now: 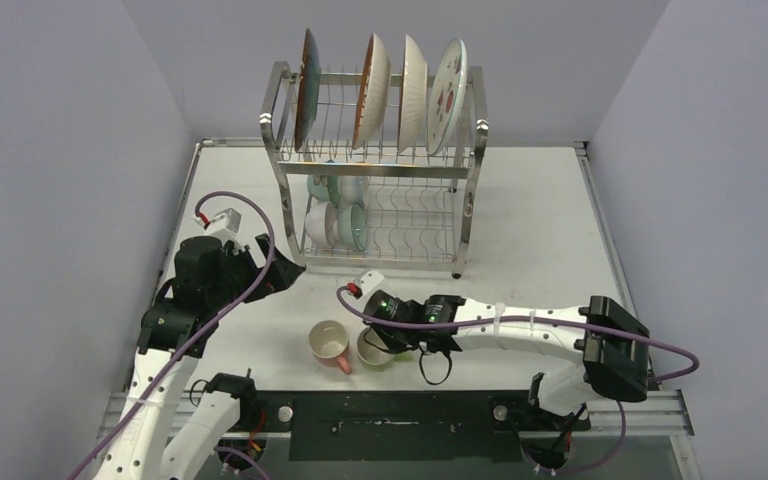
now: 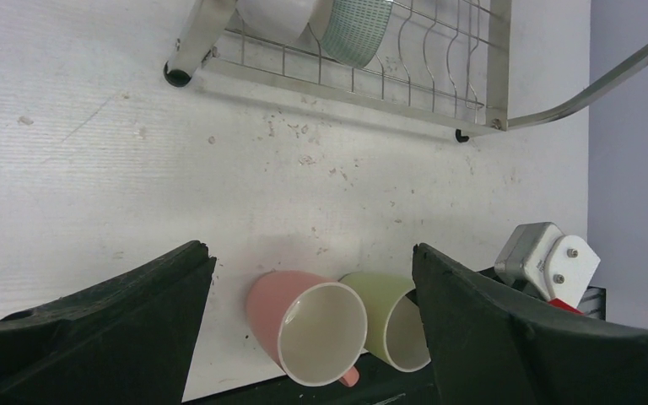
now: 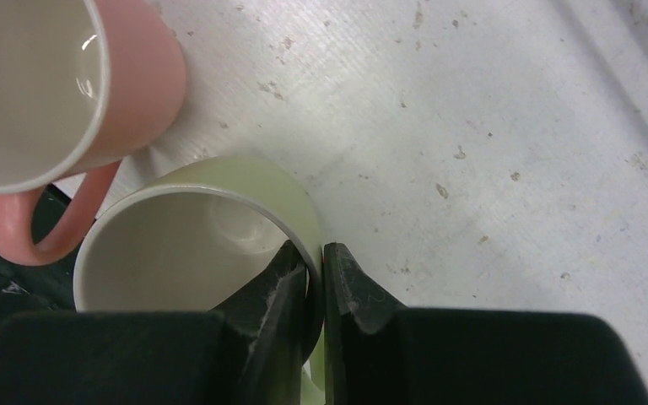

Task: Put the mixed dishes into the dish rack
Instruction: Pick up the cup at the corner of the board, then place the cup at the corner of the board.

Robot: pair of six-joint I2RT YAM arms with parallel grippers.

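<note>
My right end effector [image 3: 315, 274] is clamped on the green mug [image 3: 177, 245]'s wall, one finger inside the rim and one outside. The mug sits at the table [image 1: 540, 230]'s near edge; it's pale green outside, cream inside. Pink mug [image 1: 328, 343] is just beside it on the left, handle toward the near edge. My left end effector [image 2: 310, 253] gapes wide, holding nothing, over bare table by the dish rack [image 1: 278, 150]'s front left foot. Rack has four plates [image 1: 447, 95] upright on the top tier, bowls [image 1: 335, 222] lower left.

Speckled white table [image 1: 530, 230], pale grey walls [image 1: 60, 150], black strip [image 1: 390, 412] along near edge.
</note>
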